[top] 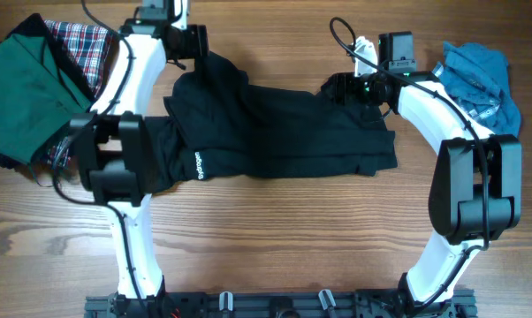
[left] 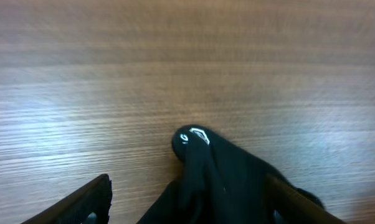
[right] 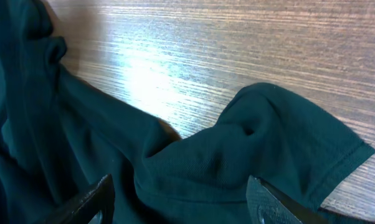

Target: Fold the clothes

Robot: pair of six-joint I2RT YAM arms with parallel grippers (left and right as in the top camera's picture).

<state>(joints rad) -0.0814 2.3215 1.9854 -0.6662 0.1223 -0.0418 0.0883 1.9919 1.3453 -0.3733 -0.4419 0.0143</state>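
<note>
Across the middle of the wooden bench (top: 275, 238), a black garment (top: 284, 124) laid out left to right, rumpled, with small white lettering (top: 199, 166) on its near left part. At the garment's far left corner, the left gripper (top: 200, 49), fingers spread wide and pinching nothing; in the left wrist view, a bunched black fold with a small white mark (left: 195, 136) rising between them, against the finger on the right of that view and apart from the one on the left. At the garment's far right corner, the right gripper (top: 337, 88), also spread wide and pinching nothing; in the right wrist view, a humped dark sleeve (right: 268, 143) with a stitched hem lying on the bench between and beyond the fingers (right: 94, 199), bare wood gleaming just past it. On the far left of the bench, a dark green garment (top: 14, 97) heaped partly over a red-and-white plaid cloth (top: 82, 42), both just beside the left arm (top: 129, 79). On the far right, a crumpled blue garment (top: 478, 75) just beside the right arm (top: 434, 110), apart from the black one. Both arms white with black joints, reaching from the near edge toward the far side.
</note>
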